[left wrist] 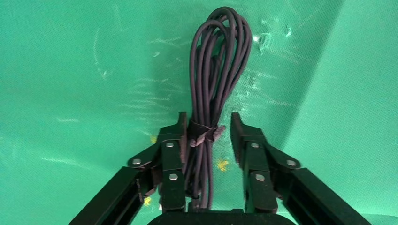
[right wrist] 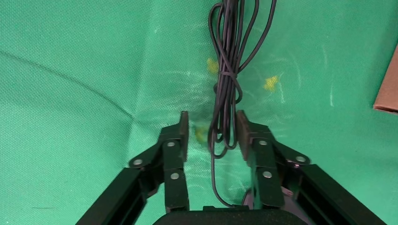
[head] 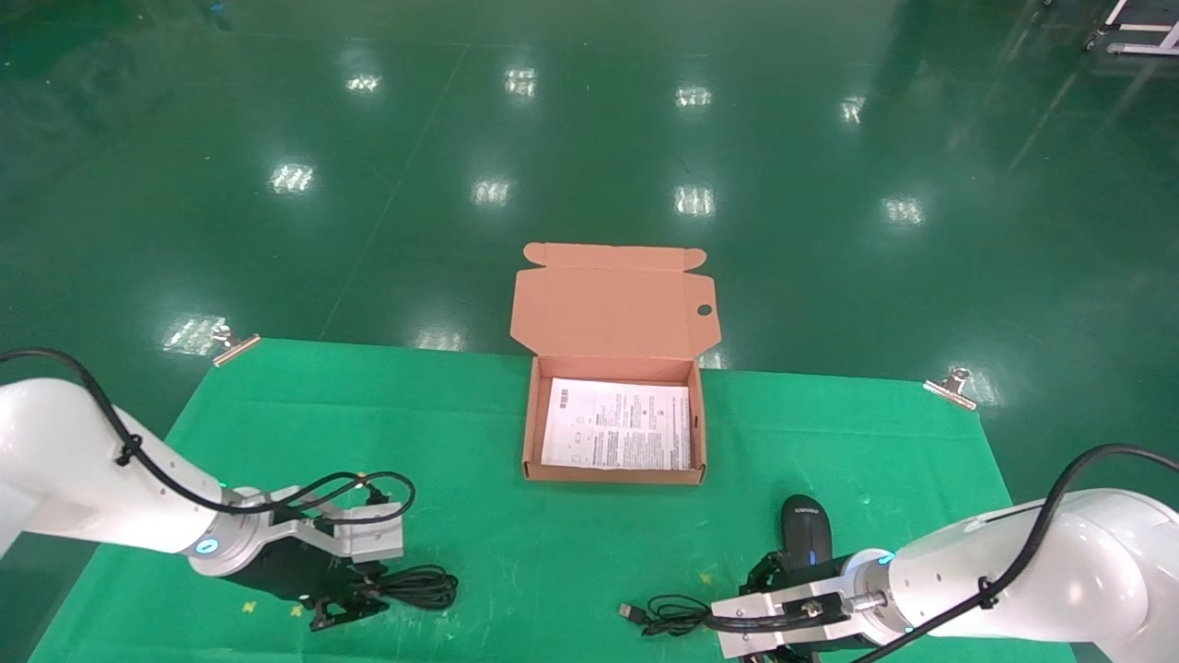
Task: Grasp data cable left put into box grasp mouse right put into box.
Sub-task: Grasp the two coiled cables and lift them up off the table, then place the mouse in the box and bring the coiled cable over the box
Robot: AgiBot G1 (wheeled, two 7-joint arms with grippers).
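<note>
Low at the near left of the bench (head: 230, 387), left gripper (left wrist: 207, 136) with fingers (left wrist: 172, 154) spread around the data cable (left wrist: 217, 70), not yet pinching; likely next: closing on the bundle, then carrying it to the box (head: 530, 414) at centre. Near right, right gripper (right wrist: 212, 133), fingers (right wrist: 253, 150) spread over the cord (right wrist: 227, 70), beside the mouse (head: 807, 529).

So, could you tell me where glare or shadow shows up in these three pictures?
Head view: ceiling lights glare in bright patches on the glossy green floor; the green cloth-covered table looks matte. Left wrist view: a broad shadow darkens one side of the cloth beside the wound black data cable bundle. Right wrist view: faint shiny scuffs surround the thin black mouse cord.
</note>
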